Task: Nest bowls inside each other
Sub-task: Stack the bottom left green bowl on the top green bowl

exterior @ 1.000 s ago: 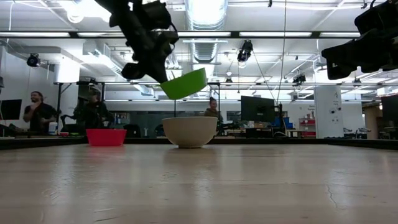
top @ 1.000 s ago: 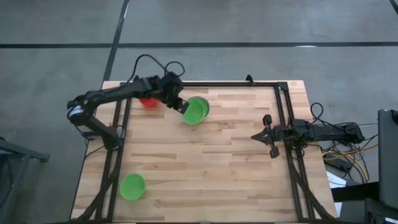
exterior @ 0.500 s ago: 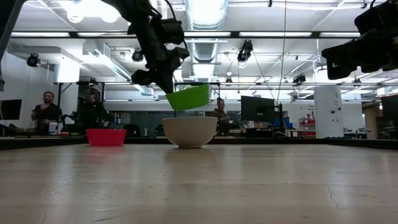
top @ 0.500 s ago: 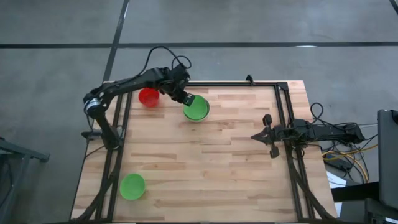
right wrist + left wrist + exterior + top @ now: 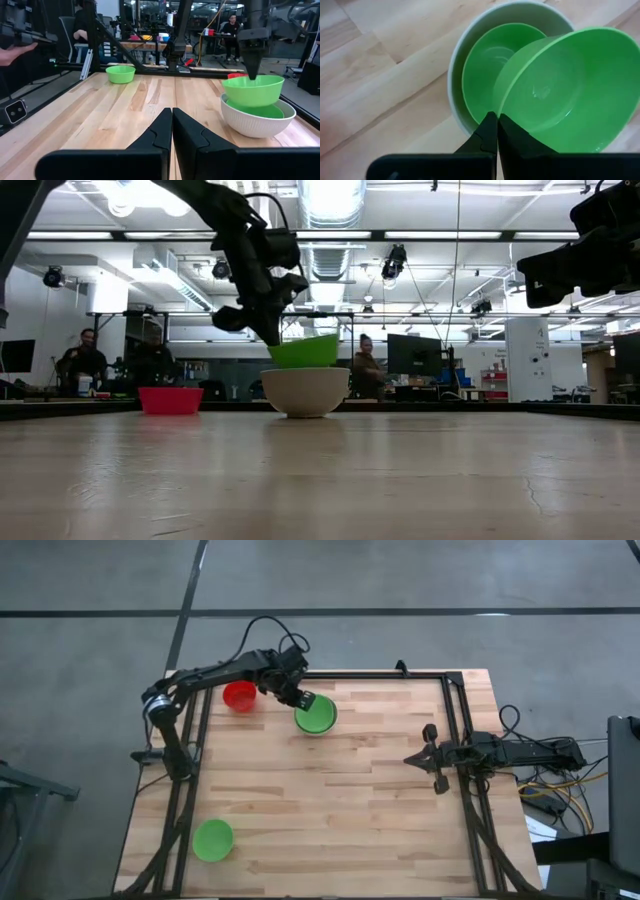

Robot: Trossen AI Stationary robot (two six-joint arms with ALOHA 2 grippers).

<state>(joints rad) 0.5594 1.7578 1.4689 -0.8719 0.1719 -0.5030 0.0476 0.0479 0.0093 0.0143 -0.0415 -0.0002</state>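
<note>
The left gripper (image 5: 303, 699) pinches a green bowl's (image 5: 560, 95) rim, holding it tilted over the white bowl (image 5: 305, 392) near the tabletop's (image 5: 340, 810) far edge. The right gripper (image 5: 432, 759) waits pressed together by the right edge.

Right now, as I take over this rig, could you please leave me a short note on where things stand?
Left tool: shut on the rim of a green bowl, held just above the white bowl at the table's far side.
Right tool: shut, empty, waiting at the right edge of the table.
Done: one green bowl already sits inside the white bowl.
Left: lower and release the held bowl, then nest the red bowl beside the stack and the last green bowl at the near left corner.
</note>
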